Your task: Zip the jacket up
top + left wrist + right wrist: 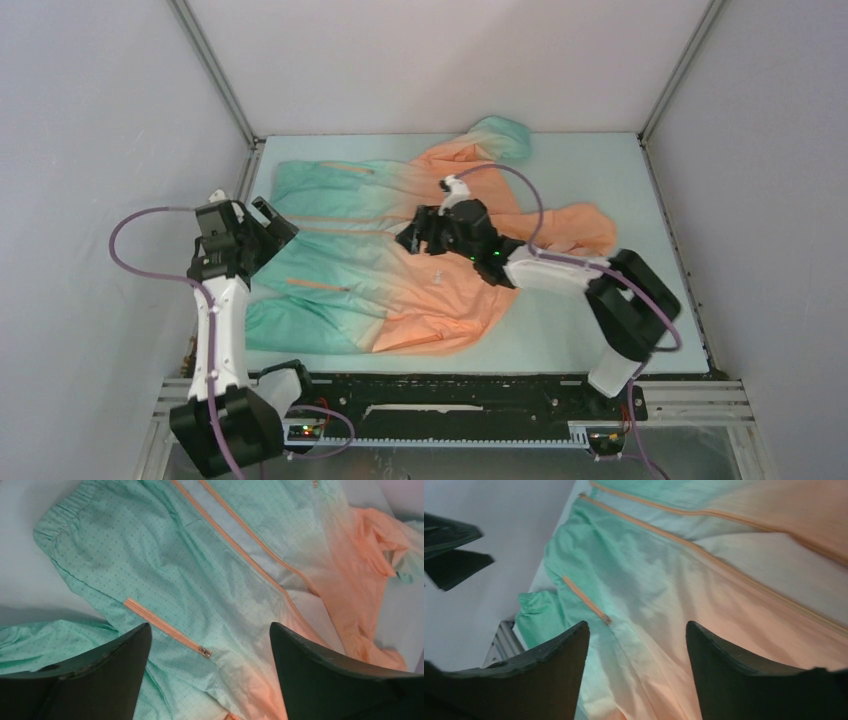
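Note:
The jacket [350,265] lies flat on the table, teal hem to the left and orange hood to the right. Its front zip [225,534] is open, two orange tapes with pale lining between them; I see no slider on it. My left gripper [278,222] is open and empty above the hem end; in the left wrist view it [209,630] hovers over the pocket zip [165,627]. My right gripper [410,238] is open and empty above the jacket's middle; in its own view it [636,625] hangs over pale orange fabric [659,630] below the front zip [704,555].
The table [590,330] is pale and boxed in by grey walls on three sides. The hood [575,225] spreads right under the right arm. The left gripper's fingers [449,555] show at the upper left of the right wrist view.

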